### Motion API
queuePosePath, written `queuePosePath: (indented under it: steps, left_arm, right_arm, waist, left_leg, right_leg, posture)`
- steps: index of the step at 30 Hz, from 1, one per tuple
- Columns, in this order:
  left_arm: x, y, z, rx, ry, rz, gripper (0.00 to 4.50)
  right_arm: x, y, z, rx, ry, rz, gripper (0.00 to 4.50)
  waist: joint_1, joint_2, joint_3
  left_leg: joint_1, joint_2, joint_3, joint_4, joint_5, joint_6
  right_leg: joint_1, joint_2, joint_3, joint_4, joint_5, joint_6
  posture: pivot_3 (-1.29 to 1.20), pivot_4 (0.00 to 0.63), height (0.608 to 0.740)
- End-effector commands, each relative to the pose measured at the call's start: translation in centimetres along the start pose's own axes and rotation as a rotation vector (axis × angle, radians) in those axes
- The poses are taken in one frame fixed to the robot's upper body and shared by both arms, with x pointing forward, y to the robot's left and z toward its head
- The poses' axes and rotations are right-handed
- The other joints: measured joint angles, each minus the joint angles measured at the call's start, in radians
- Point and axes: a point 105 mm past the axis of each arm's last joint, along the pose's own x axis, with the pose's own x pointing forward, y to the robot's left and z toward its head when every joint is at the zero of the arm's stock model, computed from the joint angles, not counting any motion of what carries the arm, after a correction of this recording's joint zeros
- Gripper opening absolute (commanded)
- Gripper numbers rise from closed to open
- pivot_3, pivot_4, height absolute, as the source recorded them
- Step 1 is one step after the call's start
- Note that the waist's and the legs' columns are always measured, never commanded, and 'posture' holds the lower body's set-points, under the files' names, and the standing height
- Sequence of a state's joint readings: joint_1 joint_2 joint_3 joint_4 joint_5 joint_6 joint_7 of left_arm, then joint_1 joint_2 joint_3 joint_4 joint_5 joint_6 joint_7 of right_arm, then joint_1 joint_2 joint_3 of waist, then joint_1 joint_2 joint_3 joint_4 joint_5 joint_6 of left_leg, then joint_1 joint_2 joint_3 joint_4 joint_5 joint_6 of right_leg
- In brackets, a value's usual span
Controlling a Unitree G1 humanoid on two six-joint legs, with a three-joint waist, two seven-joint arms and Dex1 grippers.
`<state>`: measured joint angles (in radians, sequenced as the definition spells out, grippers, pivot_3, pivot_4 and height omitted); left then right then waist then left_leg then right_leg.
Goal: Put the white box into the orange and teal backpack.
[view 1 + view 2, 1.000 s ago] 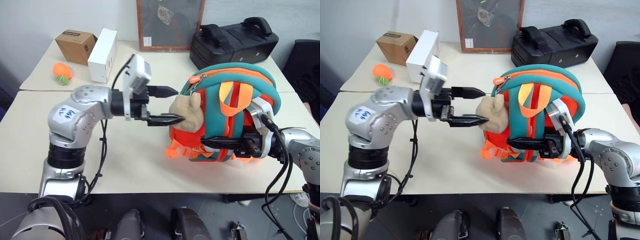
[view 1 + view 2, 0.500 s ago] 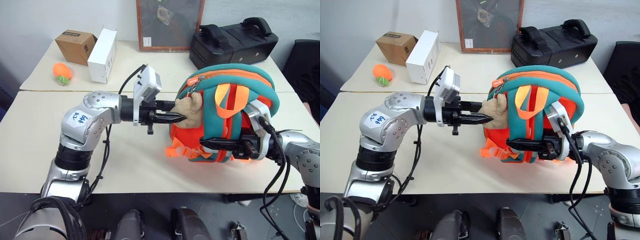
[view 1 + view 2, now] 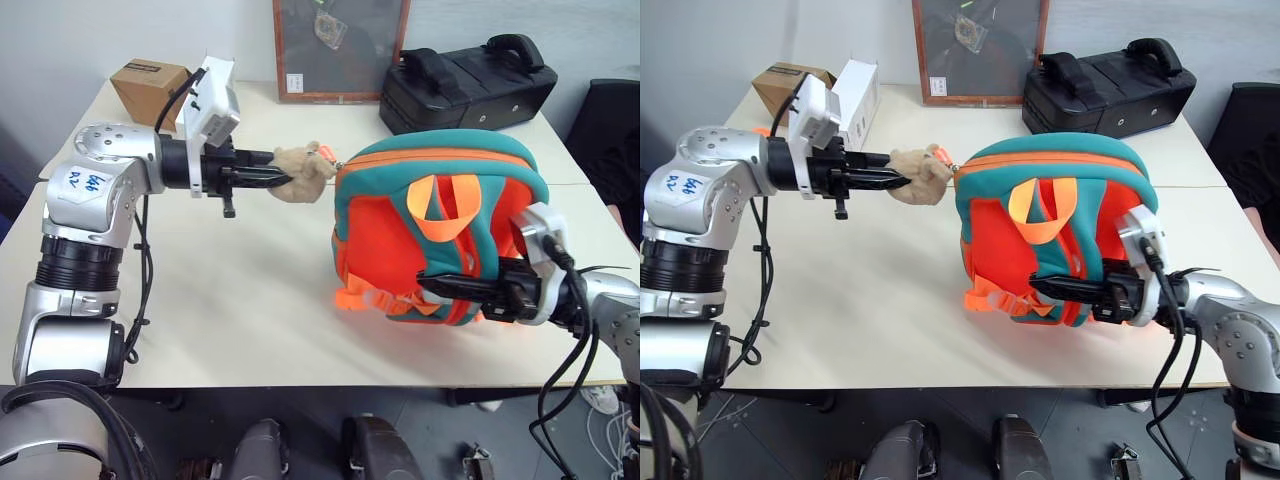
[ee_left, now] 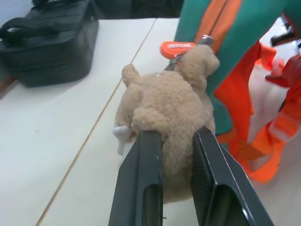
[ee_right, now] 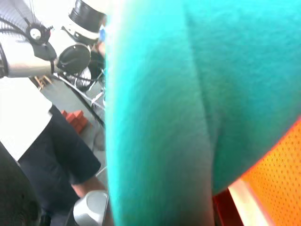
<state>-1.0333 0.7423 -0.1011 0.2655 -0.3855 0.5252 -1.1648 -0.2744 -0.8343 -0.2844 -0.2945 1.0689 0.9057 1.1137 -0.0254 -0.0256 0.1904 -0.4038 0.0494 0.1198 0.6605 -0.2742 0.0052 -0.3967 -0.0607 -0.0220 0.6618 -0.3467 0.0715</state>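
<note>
The orange and teal backpack (image 3: 480, 205) stands upright on the table at centre right, straps facing me. Its tan plush toy (image 3: 300, 160) hangs from the orange zip pull (image 4: 176, 47) and is stretched out to the left of the pack's top corner. My left gripper (image 3: 275, 178) is shut on that plush toy (image 4: 169, 113), with one finger on each side of it. At the pack's lower front, my right gripper (image 3: 440, 290) is shut on a teal strap (image 5: 155, 117). The white box is partly hidden behind my left gripper.
A black moulded case (image 3: 465, 80) sits at the back right. A brown cardboard box (image 3: 150, 85) and a tall white carton (image 3: 862, 85) stand at the back left. A framed board (image 3: 335, 45) leans on the wall. A seam (image 3: 250, 183) joins the two tables.
My left gripper went from open to shut on the plush toy, then drew it left and away from the pack. The backpack's top shifted. The right gripper stayed put.
</note>
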Motion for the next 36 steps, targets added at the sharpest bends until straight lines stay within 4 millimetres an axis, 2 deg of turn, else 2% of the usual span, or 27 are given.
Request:
queuePosePath:
  steps: [1, 5, 8, 12, 15, 17, 20, 24, 27, 31, 36]
  left_arm:
    - [-1.1, 0.1, -1.3, 0.000, 0.047, 0.013, 0.61]
    - [0.7, -2.6, -4.0, -0.055, 0.077, -0.090, 0.61]
    - [2.8, -5.3, -7.1, -0.053, 0.152, -0.169, 0.61]
    - [4.5, -6.2, -10.2, -0.020, 0.235, -0.169, 0.61]
    - [5.4, -6.7, -11.3, -0.007, 0.265, -0.181, 0.61]
    - [5.9, -6.3, -11.7, -0.010, 0.267, -0.157, 0.61]
    - [6.4, -4.3, -11.5, -0.023, 0.243, -0.064, 0.61]
    - [6.1, -2.3, -10.9, -0.052, 0.201, 0.009, 0.61]
    - [5.1, -1.8, -10.2, -0.106, 0.151, 0.031, 0.59]
    - [2.9, -2.4, -9.2, -0.202, 0.061, 0.024, 1.73]
    - [-1.6, -4.0, -8.7, -0.254, 0.028, 0.046, 3.35]
  right_arm:
    - [-0.6, 1.9, 1.7, -0.037, -0.050, 0.063, 0.00]
    - [-0.4, 2.5, 2.2, -0.053, -0.086, 0.085, 0.00]
    - [-0.1, 2.9, 2.4, -0.062, -0.103, 0.105, 0.00]
    - [0.0, 3.3, 2.5, -0.068, -0.114, 0.125, 0.00]
    - [0.1, 3.8, 2.6, -0.073, -0.116, 0.140, 0.00]
    - [0.3, 3.9, 2.4, -0.087, -0.108, 0.134, 0.00]
    - [0.9, 3.4, 1.5, -0.127, -0.068, 0.074, 0.00]
    - [1.6, 2.3, 0.4, -0.181, -0.028, -0.021, 0.00]
    - [1.1, 0.4, -0.4, -0.166, 0.008, -0.149, 0.93]
    - [-1.5, -0.7, -1.3, -0.170, 0.059, -0.234, 2.33]
    - [-7.3, -1.7, -0.8, -0.146, 0.096, -0.367, 4.08]
  waist:
    - [-0.001, 0.000, 0.000]
    - [-0.005, 0.000, 0.000]
    - [0.000, 0.000, 0.000]
    - [0.001, 0.000, 0.000]
    - [0.002, 0.000, 0.000]
    - [0.003, 0.000, 0.000]
    - [0.004, 0.000, 0.000]
    - [0.004, 0.000, 0.000]
    - [-0.002, 0.000, 0.000]
    - [-0.002, 0.000, 0.000]
    - [-0.002, 0.000, 0.000]
  left_leg:
    - [0.000, 0.000, 0.000, 0.000, 0.000, 0.000]
    - [0.000, 0.001, 0.000, 0.000, 0.000, 0.000]
    - [0.001, 0.001, 0.000, 0.000, 0.000, 0.000]
    - [0.000, 0.000, 0.000, 0.000, 0.000, 0.000]
    - [0.000, 0.000, 0.000, 0.000, -0.001, 0.001]
    - [0.000, 0.000, 0.000, 0.000, -0.001, 0.001]
    - [0.000, 0.000, 0.000, 0.000, -0.001, 0.002]
    - [0.000, 0.000, 0.000, 0.000, -0.001, 0.003]
    - [0.000, 0.000, 0.000, 0.000, 0.000, 0.001]
    - [0.000, 0.000, 0.000, 0.000, 0.000, 0.001]
    - [0.000, 0.000, 0.000, 0.000, 0.000, 0.001]
  right_leg:
    - [0.000, 0.000, 0.000, 0.000, 0.000, 0.000]
    - [0.000, 0.000, 0.001, 0.000, 0.000, 0.000]
    - [0.000, 0.000, 0.001, 0.001, 0.000, 0.000]
    - [0.000, 0.000, 0.001, 0.000, 0.000, 0.000]
    - [0.000, 0.000, 0.001, 0.000, 0.000, 0.000]
    - [0.000, 0.000, 0.001, 0.000, 0.000, 0.000]
    - [0.000, 0.000, 0.000, 0.000, 0.000, 0.000]
    - [0.000, -0.001, 0.000, 0.000, 0.000, 0.000]
    - [0.000, 0.000, 0.000, 0.001, 0.000, 0.000]
    - [0.000, 0.000, 0.000, 0.001, 0.000, 0.000]
    - [0.000, 0.000, 0.001, 0.001, 0.000, 0.000]
  posture:
    - [0.00, 0.150, 0.740]
    - [0.00, 0.150, 0.740]
    - [0.00, 0.150, 0.740]
    - [0.00, 0.150, 0.740]
    - [0.00, 0.150, 0.740]
    - [0.00, 0.150, 0.740]
    - [0.00, 0.150, 0.740]
    - [0.00, 0.150, 0.740]
    - [0.00, 0.150, 0.740]
    - [0.00, 0.150, 0.740]
    - [0.00, 0.150, 0.740]
